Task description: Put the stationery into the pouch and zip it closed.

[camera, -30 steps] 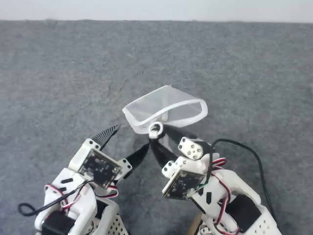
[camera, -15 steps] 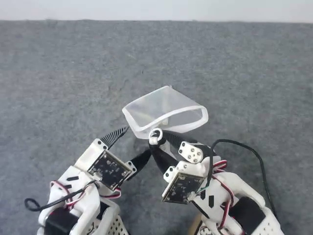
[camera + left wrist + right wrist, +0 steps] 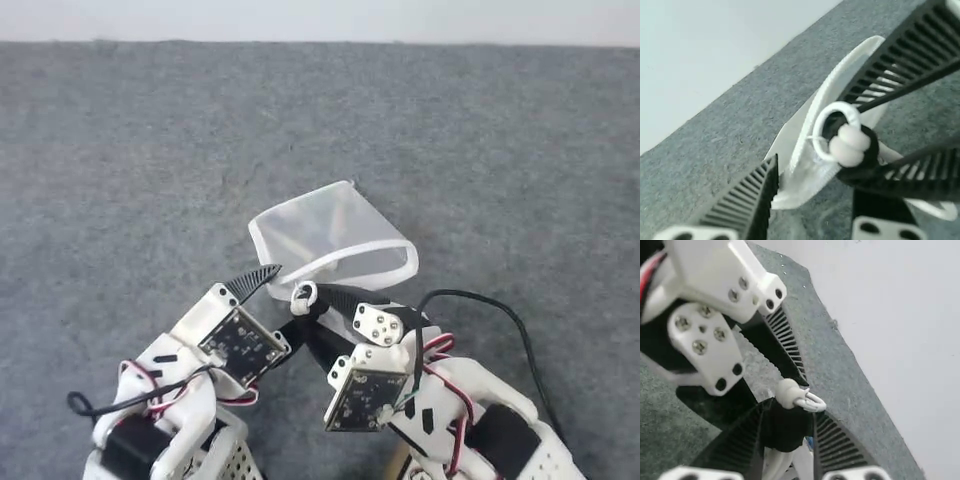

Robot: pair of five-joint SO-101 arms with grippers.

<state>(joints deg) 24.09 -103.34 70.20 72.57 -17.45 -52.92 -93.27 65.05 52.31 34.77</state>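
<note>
One grey carpet (image 3: 120,150) | pale wall (image 3: 320,20) behind | pouch (image 3: 330,235) near centre

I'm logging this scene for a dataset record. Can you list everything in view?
pouch: one, white mesh, held up by the zipper pull just ahead of both grippers
zipper pull: one, white ring with bead, at the pouch's near edge
table: one, grey felt-like top, under everything
wall: one, white, beyond the table's far edge
cable: two, black, one beside each arm
left gripper: one, black fingers, open at the pouch's near corner
right gripper: one, black fingers, shut on the zipper pull
</note>
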